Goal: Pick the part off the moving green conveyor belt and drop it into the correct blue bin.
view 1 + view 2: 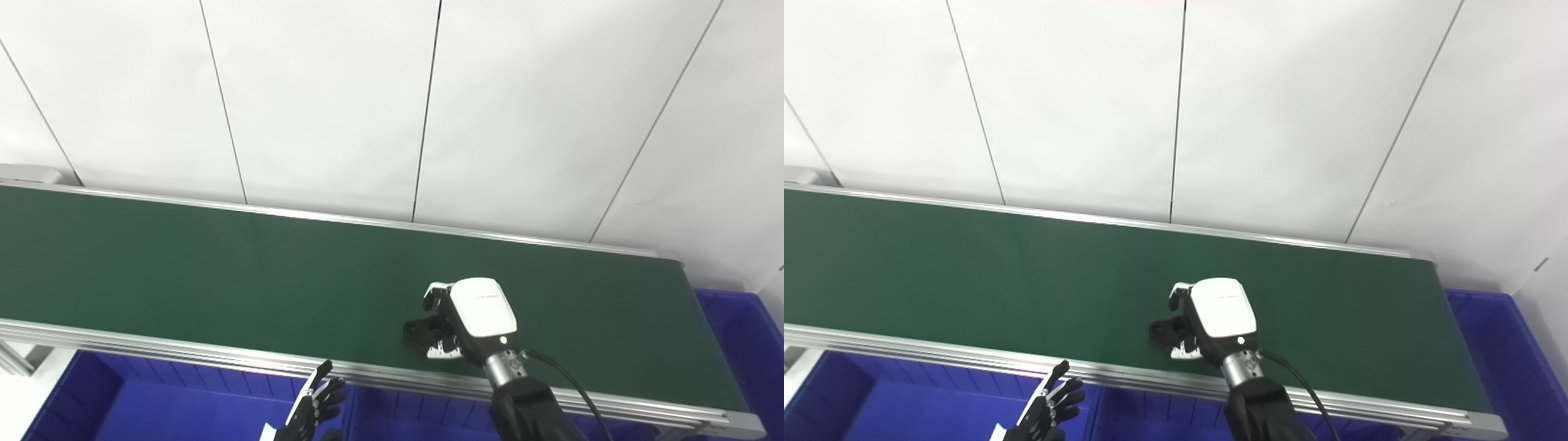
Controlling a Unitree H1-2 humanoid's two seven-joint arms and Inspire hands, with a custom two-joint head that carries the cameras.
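A small black part (419, 331) lies on the green conveyor belt (245, 275), near its front edge and right of the middle. My right hand (468, 318), with a white back, reaches over the belt. Its fingers curl over the part's far side and its thumb sits on the near side, so only the part's left end shows (1162, 331). The part still rests on the belt. My left hand (312, 407) is low at the bottom edge, in front of the belt, open with its fingers spread and holding nothing.
Blue bins sit below the belt's front rail: one at the left (153, 404), one beside it (416, 419). Another blue bin (744, 343) stands past the belt's right end. A white panelled wall (392, 104) rises behind the belt.
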